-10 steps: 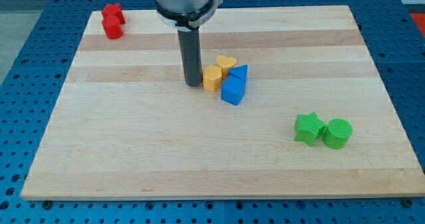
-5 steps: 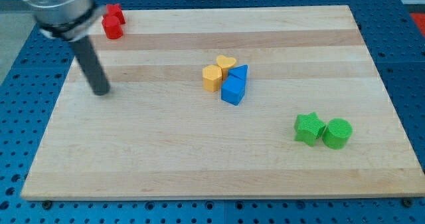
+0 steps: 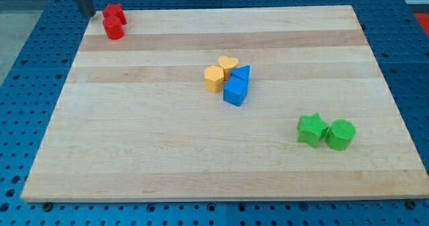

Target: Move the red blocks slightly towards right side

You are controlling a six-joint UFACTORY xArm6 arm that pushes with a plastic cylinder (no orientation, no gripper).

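Two red blocks sit touching at the board's top left corner: a red star (image 3: 114, 14) behind a red cylinder (image 3: 113, 29). My tip (image 3: 87, 13) is at the view's top left, just off the board's left edge, a short way left of the red star and apart from it. Only the rod's lower end shows; the rest is cut off by the view's top.
A yellow heart (image 3: 228, 64), a yellow block (image 3: 214, 79) and two blue blocks (image 3: 236, 85) cluster at the board's middle. A green star (image 3: 312, 129) and green cylinder (image 3: 340, 134) sit at the lower right. The wooden board (image 3: 167, 152) lies on a blue perforated table.
The rod moved from beside the yellow block at the centre, leftward across the board, then up to the top left corner beside the red blocks. No block has moved.
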